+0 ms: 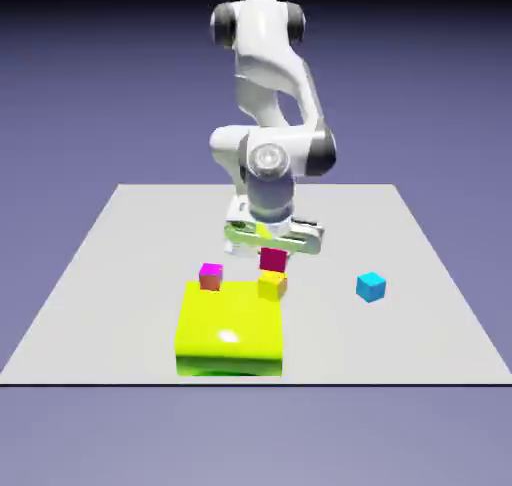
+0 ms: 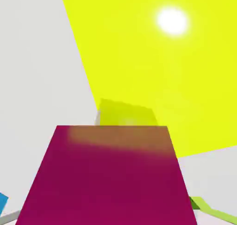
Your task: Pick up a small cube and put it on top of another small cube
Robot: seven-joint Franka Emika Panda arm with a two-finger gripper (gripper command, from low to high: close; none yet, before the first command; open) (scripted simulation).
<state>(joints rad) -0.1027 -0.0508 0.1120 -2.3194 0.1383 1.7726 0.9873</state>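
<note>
**One magenta cube poised above its yellow-topped target**

Exterior view: the white arm's two-finger gripper (image 1: pixel 272 246) is clenched on the small plain magenta cube (image 1: pixel 273 260), carried just above the small cube with yellow top and orange-tinted sides (image 1: pixel 272 285). That target sits touching the far edge of the big flat yellow-green block (image 1: pixel 230 331). A magenta-topped cube with orange-brown sides (image 1: pixel 210 275) stands near the target; a cyan cube (image 1: pixel 371 287) lies well apart.

Hand view: the magenta cube (image 2: pixel 109 178) fills the lower frame, hiding both fingertips; the target (image 2: pixel 126 114) peeks beyond it.

Judged step: the carry is finishing. Next comes centring, lowering and letting go. Whether the cubes touch cannot be told.
</note>
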